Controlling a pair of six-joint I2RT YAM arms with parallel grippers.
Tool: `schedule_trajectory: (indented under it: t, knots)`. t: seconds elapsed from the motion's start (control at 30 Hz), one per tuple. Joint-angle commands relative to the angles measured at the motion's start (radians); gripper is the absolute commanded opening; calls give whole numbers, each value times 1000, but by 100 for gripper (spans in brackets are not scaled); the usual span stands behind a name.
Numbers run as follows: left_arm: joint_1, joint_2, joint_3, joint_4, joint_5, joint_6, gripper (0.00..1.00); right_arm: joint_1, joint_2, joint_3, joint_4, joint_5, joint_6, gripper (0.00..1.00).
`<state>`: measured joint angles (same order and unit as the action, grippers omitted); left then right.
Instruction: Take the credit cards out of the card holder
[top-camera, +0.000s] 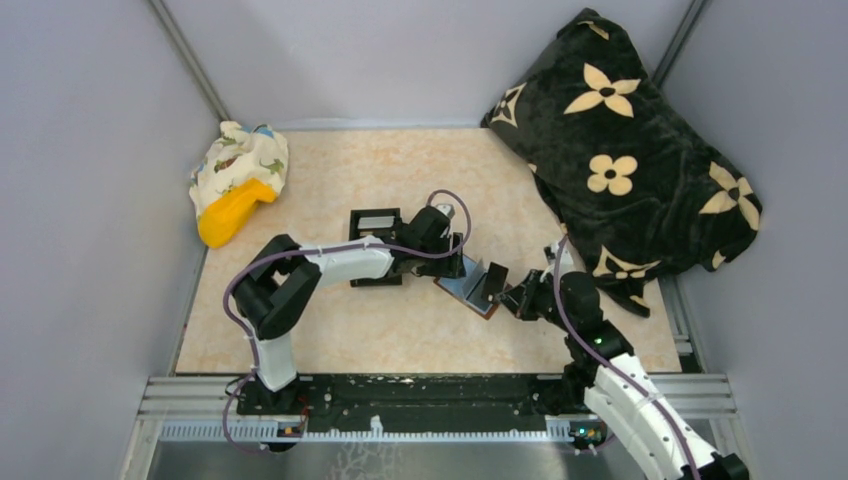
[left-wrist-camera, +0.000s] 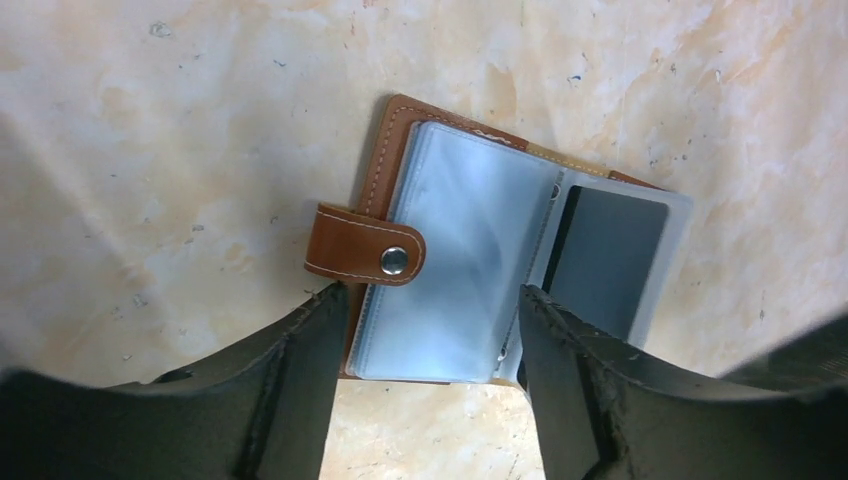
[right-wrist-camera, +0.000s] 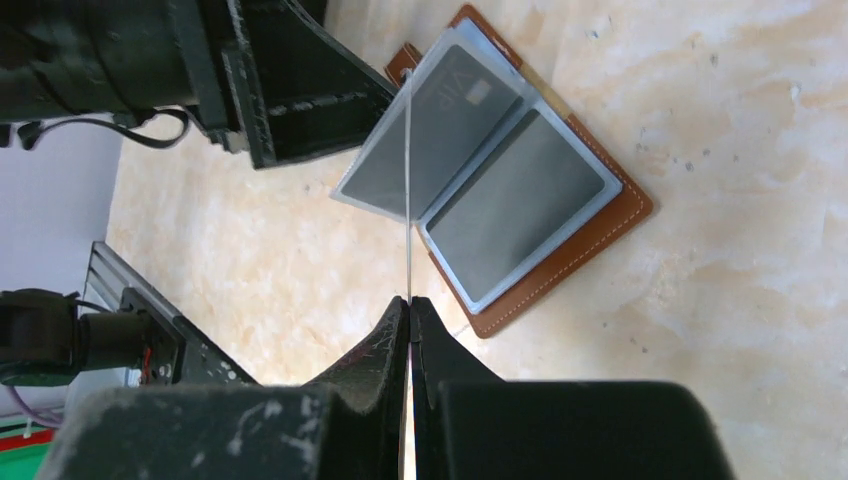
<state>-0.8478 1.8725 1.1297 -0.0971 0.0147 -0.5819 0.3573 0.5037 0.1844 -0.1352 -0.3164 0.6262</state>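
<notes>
Holder (top-camera: 470, 288) lies open on the table (top-camera: 400, 345), between our arms. Right gripper (right-wrist-camera: 410, 305) pinches one thin card (right-wrist-camera: 408, 180) upright; left gripper (left-wrist-camera: 430, 300) is spread beside the tab (left-wrist-camera: 360, 245). The sleeve plastic looks floppy and slick, the cards (left-wrist-camera: 605, 262) stiff, so we'd grab a card edge.

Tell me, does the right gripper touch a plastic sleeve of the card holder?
Not touching. The right wrist view shows the right gripper shut on a card, not on a sleeve of the card holder.
</notes>
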Motion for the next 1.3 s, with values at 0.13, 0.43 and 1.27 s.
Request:
schedule_trajectory:
  t: [0.13, 0.43, 1.27]
  knots:
    - [9, -110, -51, -51, -7, 11, 75, -4, -44, 137, -19, -11, -80, 0]
    - [10, -190, -50, -92, -44, 14, 82, -4, 41, 188, 31, -36, -125, 0]
    - [99, -755, -326, -100, -472, -112, 85, 160, 606, 642, 90, -109, -363, 0]
